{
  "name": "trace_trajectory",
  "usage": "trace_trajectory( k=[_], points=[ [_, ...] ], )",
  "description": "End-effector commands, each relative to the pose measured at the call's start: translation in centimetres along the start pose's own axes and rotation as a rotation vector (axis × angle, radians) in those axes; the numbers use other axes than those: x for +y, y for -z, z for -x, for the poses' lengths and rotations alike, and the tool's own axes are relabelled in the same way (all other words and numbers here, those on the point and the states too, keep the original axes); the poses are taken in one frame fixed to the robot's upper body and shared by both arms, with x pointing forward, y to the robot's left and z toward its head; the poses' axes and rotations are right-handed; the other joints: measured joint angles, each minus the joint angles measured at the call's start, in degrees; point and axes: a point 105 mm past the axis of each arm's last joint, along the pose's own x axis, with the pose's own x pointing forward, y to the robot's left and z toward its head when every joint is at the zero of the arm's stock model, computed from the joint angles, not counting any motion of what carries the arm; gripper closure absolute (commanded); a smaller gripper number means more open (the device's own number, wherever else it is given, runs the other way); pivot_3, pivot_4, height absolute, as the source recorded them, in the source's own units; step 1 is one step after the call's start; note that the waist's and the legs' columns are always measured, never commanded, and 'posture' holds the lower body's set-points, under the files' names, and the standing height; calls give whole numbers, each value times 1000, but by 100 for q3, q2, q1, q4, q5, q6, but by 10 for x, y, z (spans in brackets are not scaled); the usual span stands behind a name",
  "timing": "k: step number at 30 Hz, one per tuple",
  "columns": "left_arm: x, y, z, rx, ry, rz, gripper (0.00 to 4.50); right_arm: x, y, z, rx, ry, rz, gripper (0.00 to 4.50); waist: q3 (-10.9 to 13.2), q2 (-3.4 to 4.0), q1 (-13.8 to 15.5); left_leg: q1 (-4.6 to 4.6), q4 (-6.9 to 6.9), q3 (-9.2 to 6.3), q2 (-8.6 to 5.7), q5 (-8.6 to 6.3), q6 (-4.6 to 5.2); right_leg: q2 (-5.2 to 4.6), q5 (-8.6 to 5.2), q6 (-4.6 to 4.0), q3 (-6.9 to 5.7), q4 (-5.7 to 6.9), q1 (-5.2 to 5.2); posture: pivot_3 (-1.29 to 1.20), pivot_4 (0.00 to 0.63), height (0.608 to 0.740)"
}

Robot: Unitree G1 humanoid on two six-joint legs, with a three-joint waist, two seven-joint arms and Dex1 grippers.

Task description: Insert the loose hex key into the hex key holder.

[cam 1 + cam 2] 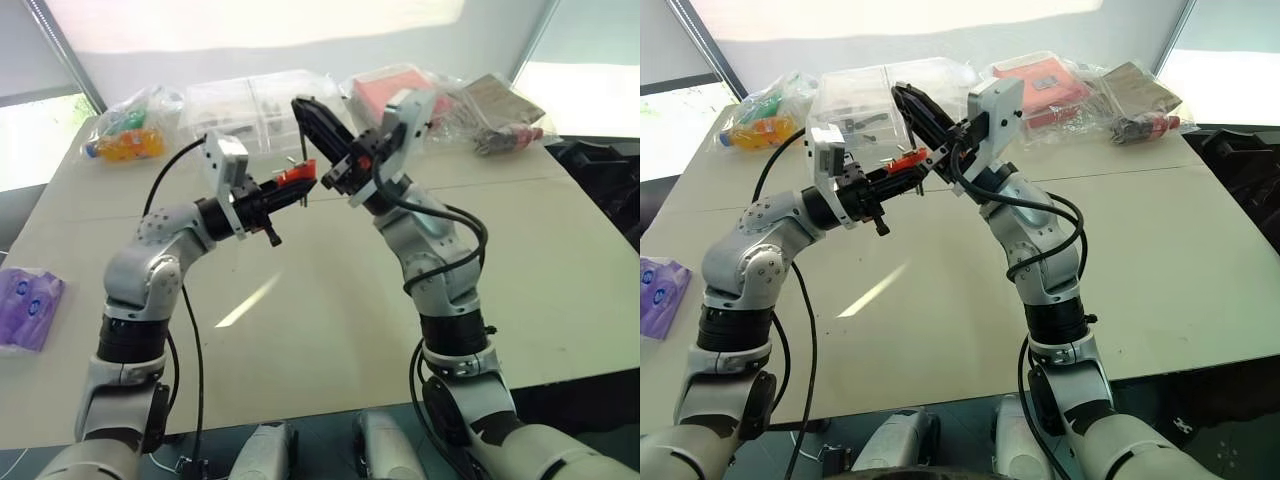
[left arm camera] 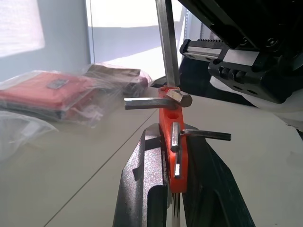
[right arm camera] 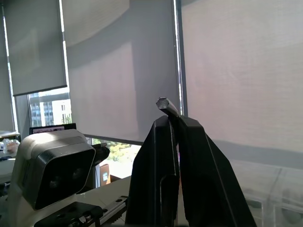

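Above the white table (image 1: 300, 330), my left gripper (image 1: 292, 190) is shut on the hex key holder (image 1: 296, 178), a small red-orange block. In the left wrist view the hex key holder (image 2: 173, 142) sits between the fingers (image 2: 142, 189) with short metal keys sticking out sideways. My right gripper (image 1: 302, 106) reaches in just above it, shut on the loose hex key (image 3: 164, 104), whose hexagonal end pokes past the fingertips (image 3: 161, 130). A straight grey shaft (image 2: 168, 47) stands on the holder's far end and runs out of view. I cannot tell whether it is seated.
Along the table's back edge lie a flat red box in clear plastic (image 1: 385, 90), a clear plastic case (image 1: 250, 105), a bag of colourful pieces (image 1: 125, 135) and a bag of dark items (image 1: 500, 115). A purple pack (image 1: 30, 305) lies at the left edge.
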Motion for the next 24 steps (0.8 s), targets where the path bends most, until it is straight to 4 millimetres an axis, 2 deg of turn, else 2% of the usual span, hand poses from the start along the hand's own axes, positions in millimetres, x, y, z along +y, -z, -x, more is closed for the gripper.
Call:
trace_trajectory(
  k=[1, 24],
  points=[
    [-5, -14, 0, -40, 16, -30, 4421, 2, -10, -1, -42, -13, 34, 4432, 0, 0, 0, 0, 0, 0, 0, 0, 0, 0, 0, 0, 0, 0, 0, 0, 150, 740],
    [-2, -19, 0, -60, -1, 0, 4421, 0, -10, 0, -43, -6, 46, 4432, 0, 0, 0, 0, 0, 0, 0, 0, 0, 0, 0, 0, 0, 0, 0, 0, 150, 740]
  ],
)
